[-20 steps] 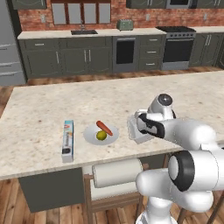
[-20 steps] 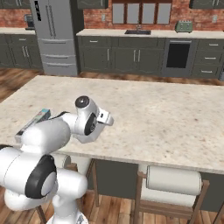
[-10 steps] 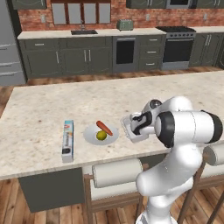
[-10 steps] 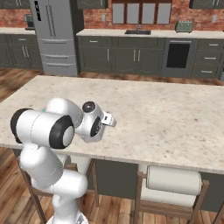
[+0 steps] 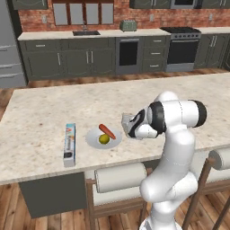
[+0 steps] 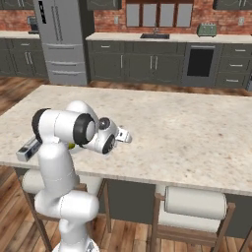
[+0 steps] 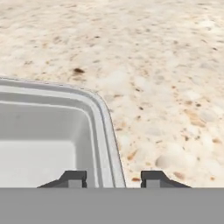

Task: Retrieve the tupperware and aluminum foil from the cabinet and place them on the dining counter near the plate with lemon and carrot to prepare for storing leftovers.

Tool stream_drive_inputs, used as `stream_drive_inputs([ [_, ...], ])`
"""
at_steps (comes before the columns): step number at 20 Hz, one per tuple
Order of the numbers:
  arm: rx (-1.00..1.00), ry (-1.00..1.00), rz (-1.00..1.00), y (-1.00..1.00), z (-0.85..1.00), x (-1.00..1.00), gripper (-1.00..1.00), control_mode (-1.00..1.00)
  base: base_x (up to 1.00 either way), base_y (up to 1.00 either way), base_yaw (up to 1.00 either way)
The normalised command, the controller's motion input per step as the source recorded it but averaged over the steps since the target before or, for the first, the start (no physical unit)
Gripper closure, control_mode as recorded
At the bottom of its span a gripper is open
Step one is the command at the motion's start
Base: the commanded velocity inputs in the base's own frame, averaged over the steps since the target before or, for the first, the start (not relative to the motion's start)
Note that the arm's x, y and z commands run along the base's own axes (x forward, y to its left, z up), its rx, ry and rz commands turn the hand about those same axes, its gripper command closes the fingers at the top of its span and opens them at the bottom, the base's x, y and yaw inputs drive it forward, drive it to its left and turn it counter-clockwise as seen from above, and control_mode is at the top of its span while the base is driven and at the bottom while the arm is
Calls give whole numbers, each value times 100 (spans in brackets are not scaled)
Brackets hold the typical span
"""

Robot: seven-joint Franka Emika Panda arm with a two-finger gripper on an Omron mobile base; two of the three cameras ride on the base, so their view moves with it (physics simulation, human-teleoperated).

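- The tupperware (image 7: 52,131), a pale open container, sat on the dining counter (image 5: 40,112) just right of the plate (image 5: 92,139); in the left base view it showed as a pale shape (image 5: 127,121) at the end of the arm.
- In the hand view the gripper (image 7: 112,178) straddled the container's right wall: one dark tip stood inside the tub, the other outside over bare stone.
- The tips stood apart with a clear gap on each side of the wall, so the claw was partly open and gripped nothing.
- A second before, the container rode in the closed claw farther right along the counter; since then it had come in beside the plate and been let go.
- The plate held a carrot (image 5: 107,131) and a lemon (image 5: 104,139).
- The aluminum foil (image 5: 69,144) box lay left of the plate, where it had lain a second before.
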Motion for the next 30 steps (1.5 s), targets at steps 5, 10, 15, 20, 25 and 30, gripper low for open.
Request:
stream_drive_inputs([
  [5,0,-2,0,-14,82,-20,-100,-100,0,0,0],
  [10,0,-10,0,0,100,-54,-100,-100,0,0,0],
  [15,0,0,1,6,94,-97,-100,-100,0,0,0],
  [20,0,0,3,5,100,-92,-100,-100,0,0,0],
  [25,0,0,3,1,100,-74,-100,-100,0,0,0],
  [30,0,5,3,13,100,-95,-100,-100,0,0,0],
])
